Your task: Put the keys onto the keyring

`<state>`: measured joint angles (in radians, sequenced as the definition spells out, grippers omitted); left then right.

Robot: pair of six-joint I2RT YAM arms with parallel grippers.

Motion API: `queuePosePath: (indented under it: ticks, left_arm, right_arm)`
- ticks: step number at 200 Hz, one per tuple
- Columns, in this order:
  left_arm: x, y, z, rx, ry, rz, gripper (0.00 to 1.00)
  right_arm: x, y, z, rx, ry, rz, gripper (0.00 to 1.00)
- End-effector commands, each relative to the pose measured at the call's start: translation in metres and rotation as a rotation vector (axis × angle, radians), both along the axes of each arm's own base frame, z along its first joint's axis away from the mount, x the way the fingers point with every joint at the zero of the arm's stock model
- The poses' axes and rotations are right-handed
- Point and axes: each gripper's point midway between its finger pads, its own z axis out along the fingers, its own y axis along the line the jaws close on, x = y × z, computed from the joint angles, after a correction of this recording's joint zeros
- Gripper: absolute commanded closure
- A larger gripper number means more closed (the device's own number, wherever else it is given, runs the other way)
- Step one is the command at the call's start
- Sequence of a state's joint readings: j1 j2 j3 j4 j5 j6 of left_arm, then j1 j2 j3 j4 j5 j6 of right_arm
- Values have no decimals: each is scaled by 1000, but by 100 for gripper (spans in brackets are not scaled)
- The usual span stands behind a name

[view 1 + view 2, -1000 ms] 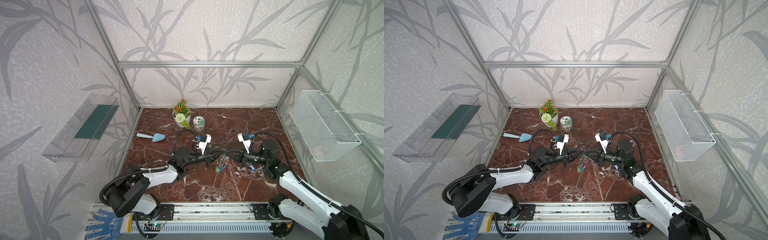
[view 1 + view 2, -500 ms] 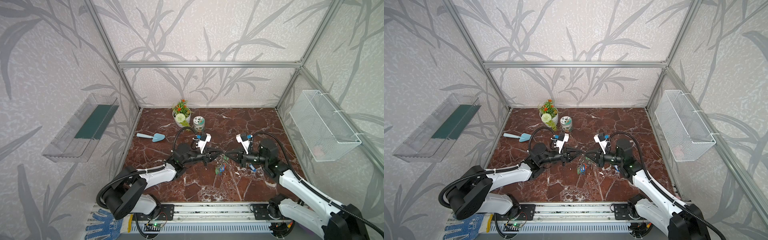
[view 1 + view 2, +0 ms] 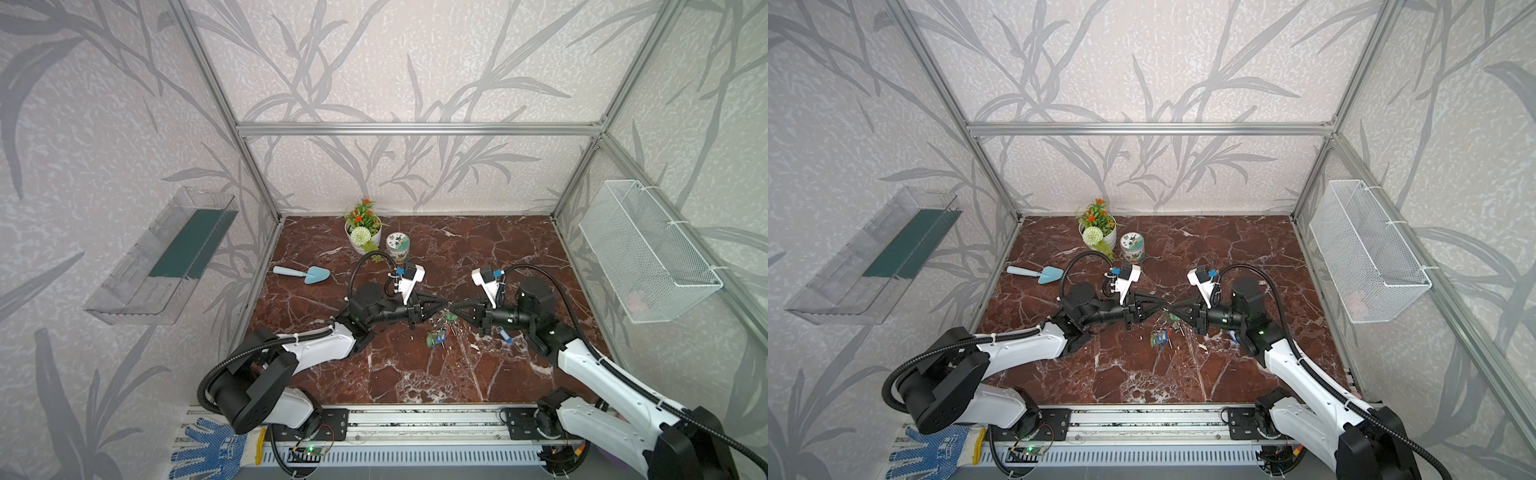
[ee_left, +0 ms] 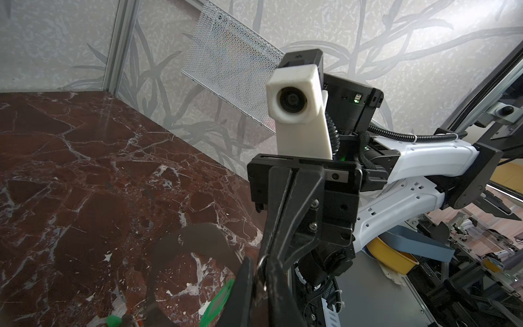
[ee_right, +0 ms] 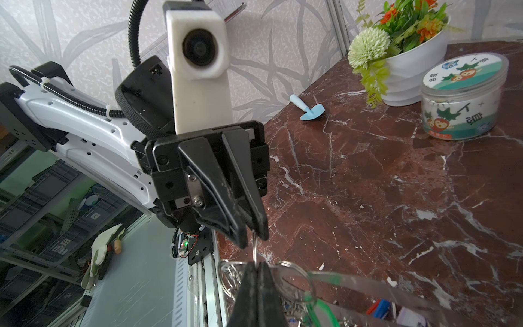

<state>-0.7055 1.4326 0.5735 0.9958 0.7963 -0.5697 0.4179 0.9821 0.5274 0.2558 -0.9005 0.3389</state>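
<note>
The right gripper (image 5: 257, 267) is clamped shut on a small metal split ring (image 5: 255, 250), pinning it steady, I'd guess. The left gripper (image 5: 252, 237) has its tips nearly meeting round it, can't tell if they grip. The flat grey oval metal keyring (image 5: 365, 284) is up at the gripper tips; a blue plastic key tag (image 3: 505, 334) lies loose to the right.

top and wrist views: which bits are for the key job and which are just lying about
For the job: key tags, keyring, split ring, left claw, right claw.
Lying about: trowel, flower pot, jar, wire basket, clear shelf, glove.
</note>
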Motion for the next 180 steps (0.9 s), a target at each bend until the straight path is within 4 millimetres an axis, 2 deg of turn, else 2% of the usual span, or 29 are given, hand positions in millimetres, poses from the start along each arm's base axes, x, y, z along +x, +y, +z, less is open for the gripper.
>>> queuePosePath:
  ticks: [1,16,69,104,125,137,161,180]
  left_arm:
    - [-10,-5,15,-38,-37,-72,86]
    - [-11,-5,14,-34,-34,-76,87]
    - [-10,-5,14,-36,-31,-72,100]
    - [-8,-2,17,-67,-29,-46,100]
    - [-5,0,20,-101,-17,-25,100]
    - [-4,-1,20,-113,-16,-22,100]
    - [-4,-1,22,-145,-10,-18,100]
    - [-4,0,26,-184,-12,-19,100]
  right_arm:
    - [3,3,29,40,-92,13,100]
    - [3,3,29,40,-91,14,100]
    - [3,3,28,40,-88,14,100]
    - [3,2,32,43,-91,2,100]
    - [6,-3,36,47,-93,-33,78]
    - [9,-8,41,70,-92,-65,71]
    - [13,-17,45,106,-81,-92,70]
    - [12,-18,44,114,-63,-91,75]
